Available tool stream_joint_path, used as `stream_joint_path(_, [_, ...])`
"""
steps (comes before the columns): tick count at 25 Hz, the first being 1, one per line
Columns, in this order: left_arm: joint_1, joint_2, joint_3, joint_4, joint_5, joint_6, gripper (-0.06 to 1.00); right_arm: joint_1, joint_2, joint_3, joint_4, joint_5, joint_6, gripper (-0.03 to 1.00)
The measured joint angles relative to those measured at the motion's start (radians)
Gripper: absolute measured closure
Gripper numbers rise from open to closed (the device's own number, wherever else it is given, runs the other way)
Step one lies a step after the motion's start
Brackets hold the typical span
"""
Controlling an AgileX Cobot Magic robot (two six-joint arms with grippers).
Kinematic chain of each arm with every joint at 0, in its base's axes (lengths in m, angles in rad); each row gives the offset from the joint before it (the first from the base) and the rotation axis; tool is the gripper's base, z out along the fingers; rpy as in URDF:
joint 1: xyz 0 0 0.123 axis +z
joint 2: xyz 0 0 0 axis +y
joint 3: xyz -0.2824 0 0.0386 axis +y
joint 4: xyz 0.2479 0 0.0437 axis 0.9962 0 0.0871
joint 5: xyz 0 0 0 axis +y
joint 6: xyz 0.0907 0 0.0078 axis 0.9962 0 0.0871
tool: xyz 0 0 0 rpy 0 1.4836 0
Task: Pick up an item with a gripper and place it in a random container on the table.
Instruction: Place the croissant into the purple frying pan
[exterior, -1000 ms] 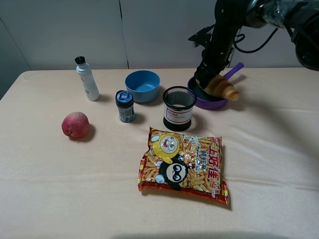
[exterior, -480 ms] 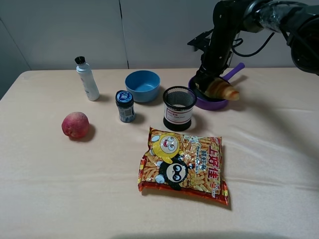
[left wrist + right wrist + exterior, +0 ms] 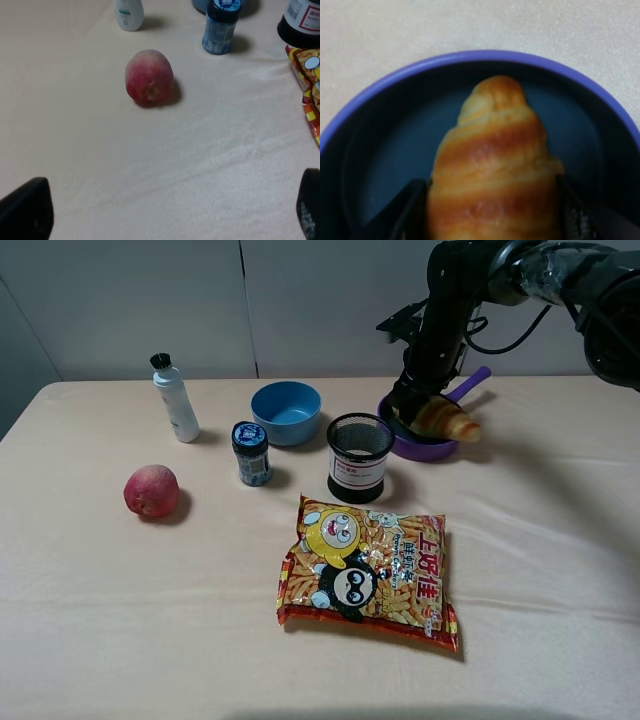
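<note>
The right hand (image 3: 494,217) was clamped on the croissant (image 3: 492,150), with a black finger (image 3: 412,212) pressed to each flank of its thick end. From the grip the pastry's long axis ran straight out ahead of the hand, tapering to a tip. Directly beneath hand and croissant lay the purple frying pan (image 3: 470,56). Its dark inside showed on both sides of the pastry and beyond the tip. Whether the croissant touched the pan's floor could not be told. In the high view the free end seemed to reach over the right rim, and the pan's handle (image 3: 470,380) ran off behind the hand. The release looked to need only parted jaws, perhaps after a small drop. The left hand (image 3: 167,210), well apart from all this, stood open and empty above the surface (image 3: 210,150), with a peach (image 3: 149,76) ahead of it.
</note>
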Motion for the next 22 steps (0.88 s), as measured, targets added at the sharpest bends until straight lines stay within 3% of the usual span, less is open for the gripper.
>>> stream_joint_path(15, [0.0,0.0,0.0,0.0,0.0,0.0,-0.04,0.0,0.0,0.0,0.0,0.0,0.0,0.57])
stream_joint_path(22, [0.0,0.0,0.0,0.0,0.0,0.0,-0.04,0.0,-0.01,0.0,0.0,-0.001,0.0,0.38])
